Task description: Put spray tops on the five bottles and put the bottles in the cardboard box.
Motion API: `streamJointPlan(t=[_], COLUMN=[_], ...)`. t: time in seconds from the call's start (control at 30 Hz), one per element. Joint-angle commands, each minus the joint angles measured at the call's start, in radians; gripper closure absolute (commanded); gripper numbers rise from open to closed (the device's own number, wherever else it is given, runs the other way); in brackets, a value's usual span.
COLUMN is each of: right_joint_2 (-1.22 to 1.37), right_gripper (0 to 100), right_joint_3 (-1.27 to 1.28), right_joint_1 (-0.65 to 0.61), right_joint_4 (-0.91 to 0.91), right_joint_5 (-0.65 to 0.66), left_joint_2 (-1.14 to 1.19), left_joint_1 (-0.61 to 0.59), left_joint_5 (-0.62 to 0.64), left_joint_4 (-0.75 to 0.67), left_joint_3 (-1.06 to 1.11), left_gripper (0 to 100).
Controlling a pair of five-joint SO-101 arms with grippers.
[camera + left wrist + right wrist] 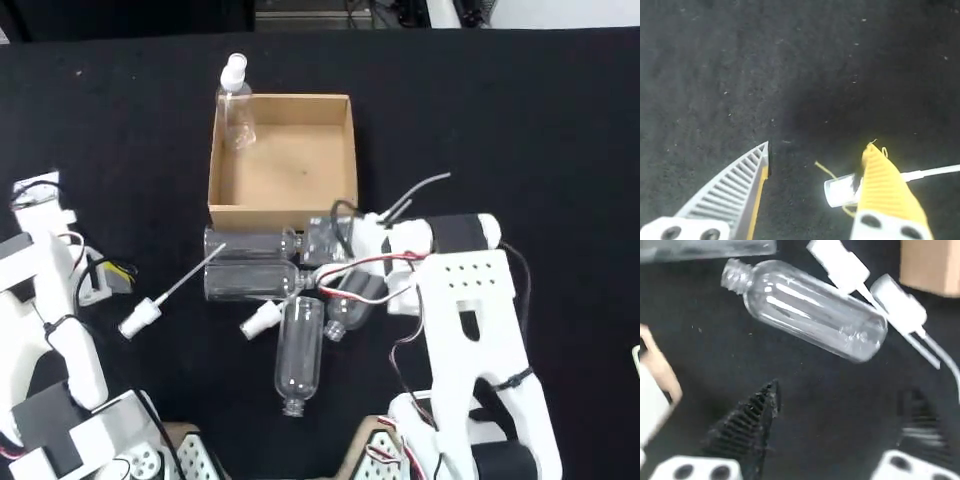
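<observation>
Hovers with the right gripper [842, 392] spread wide, gripping nothing, above the black table [840, 365]. Faces an uncapped bottle [810, 310] lying just past the fingertips, two spray tops [840, 262] beyond it, near the cardboard box [930, 265]. Holds the left gripper [817, 145] part open, empty, beside a loose spray top [840, 192] partly hidden behind its yellow finger [885, 185]. Shows one capped bottle [236, 95] at the box's far corner, other bottles [250, 245] lying before the box.

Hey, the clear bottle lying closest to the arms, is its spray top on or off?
Off. The bottle lies on its side with a bare, open threaded neck.
</observation>
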Motion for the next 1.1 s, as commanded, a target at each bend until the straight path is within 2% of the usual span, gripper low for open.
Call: streamJointPlan(t=[0.0, 0.17, 0.27, 0.4, 0.63, 0.9, 1.07], right_joint_2=[-0.001, 0.001, 0.001, 0.002, 0.001, 0.001, 0.002], right_gripper=[60.9, 60.9, 60.9, 60.7, 60.9, 60.9, 61.0], right_joint_3=[0.013, 0.076, 0.128, 0.202, 0.32, 0.403, 0.417], right_joint_1=[-0.032, -0.146, -0.18, -0.183, -0.16, -0.157, -0.087], right_joint_4=[-0.032, -0.057, -0.157, -0.252, -0.262, -0.362, -0.471], right_joint_5=[0.133, 0.21, 0.216, 0.219, 0.315, 0.318, 0.318], left_joint_2=[-0.012, -0.012, -0.012, -0.012, -0.012, -0.012, -0.012], left_joint_1=[-0.021, -0.021, -0.022, -0.022, -0.021, -0.013, -0.013], left_joint_5=[0.015, 0.011, 0.011, 0.011, 0.011, 0.009, 0.009], left_joint_4=[-0.009, -0.011, -0.011, -0.011, -0.011, -0.006, -0.005], left_joint_3=[0.012, 0.028, 0.025, 0.028, 0.028, 0.028, 0.028], left_gripper=[72, 72, 72, 72, 72, 72, 72])
